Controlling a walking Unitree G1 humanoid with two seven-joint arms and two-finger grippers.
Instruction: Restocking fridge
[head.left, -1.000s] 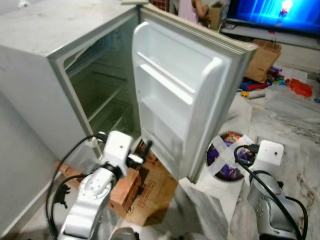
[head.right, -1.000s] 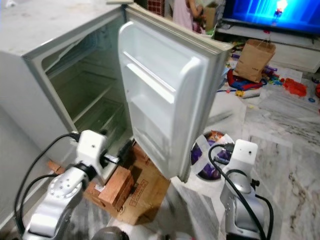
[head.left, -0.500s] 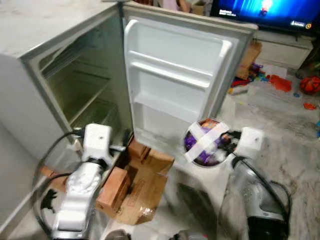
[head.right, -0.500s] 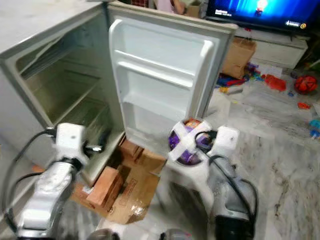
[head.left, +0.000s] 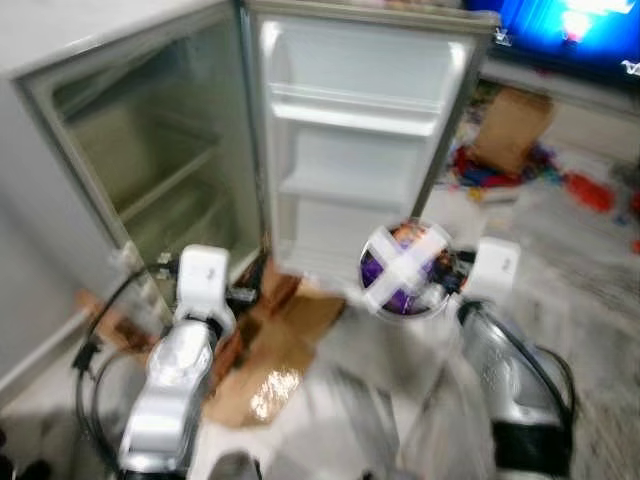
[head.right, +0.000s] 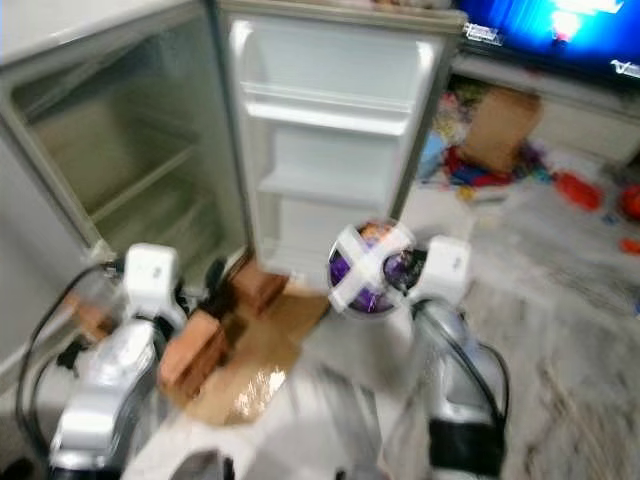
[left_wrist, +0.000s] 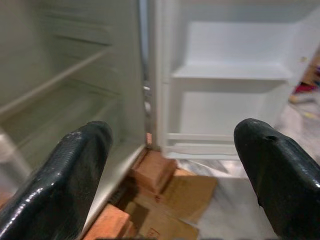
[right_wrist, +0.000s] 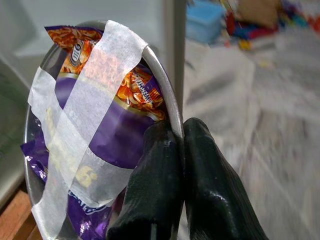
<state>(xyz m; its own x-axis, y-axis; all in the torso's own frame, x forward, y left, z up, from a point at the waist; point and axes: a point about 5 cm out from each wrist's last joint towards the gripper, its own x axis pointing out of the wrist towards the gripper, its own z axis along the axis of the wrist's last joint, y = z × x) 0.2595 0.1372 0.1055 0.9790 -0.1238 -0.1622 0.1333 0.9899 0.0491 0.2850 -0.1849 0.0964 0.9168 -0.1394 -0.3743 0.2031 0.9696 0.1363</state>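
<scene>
A small white fridge (head.left: 60, 120) stands with its door (head.left: 360, 130) swung wide, showing bare shelves and bare door racks (left_wrist: 232, 72). My right gripper (right_wrist: 175, 155) is shut on the rim of a steel bowl (head.left: 372, 300) holding purple and orange snack packets (right_wrist: 115, 130) taped down with a white cross (head.left: 405, 268). The bowl hangs in front of the lower part of the door. My left gripper (left_wrist: 172, 165) is open and holds nothing, low in front of the fridge's opening, near the hinge side.
Red bricks (head.right: 195, 350) and flattened cardboard (head.left: 270, 355) lie on the floor under the fridge's front. Behind the door are a brown paper bag (head.left: 510, 125), scattered toys (head.left: 590, 190) and a lit screen (head.left: 570, 25). Marble floor (head.right: 560, 330) spreads to the right.
The camera has swung so the door now faces me. My right gripper has carried the bowl up and leftward toward the door. The left gripper stays low by the opening.
</scene>
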